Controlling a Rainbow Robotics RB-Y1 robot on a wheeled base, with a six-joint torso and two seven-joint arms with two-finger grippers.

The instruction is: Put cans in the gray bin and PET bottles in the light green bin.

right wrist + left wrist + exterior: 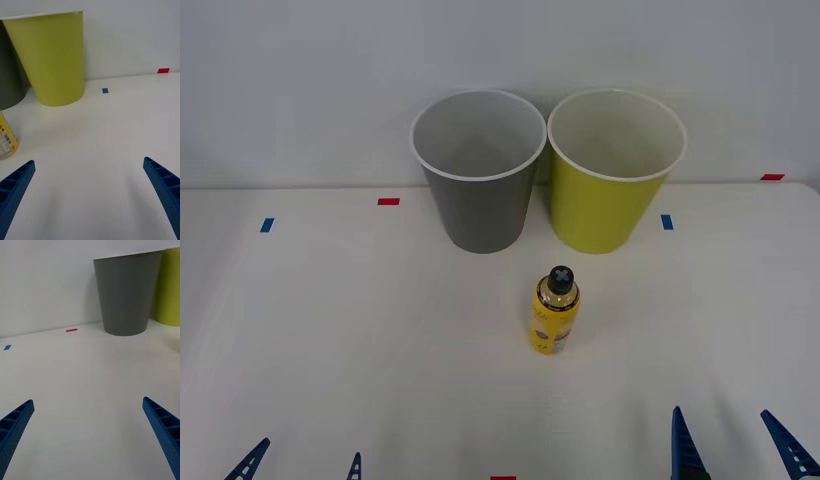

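Standing upright on the white bench (330, 330), the small yellow PET bottle (555, 312) waits just before the light green bin (612, 190), beside the gray bin (480, 190). It lies forward and inward of the nearer right hand (740, 445); both it and the left hand (300, 462) are spread open, empty.

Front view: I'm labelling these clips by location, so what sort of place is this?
Probably a lab test bench: a plain white table with red and blue tape markers, holding just a gray bin, a light green bin and a yellow bottle.
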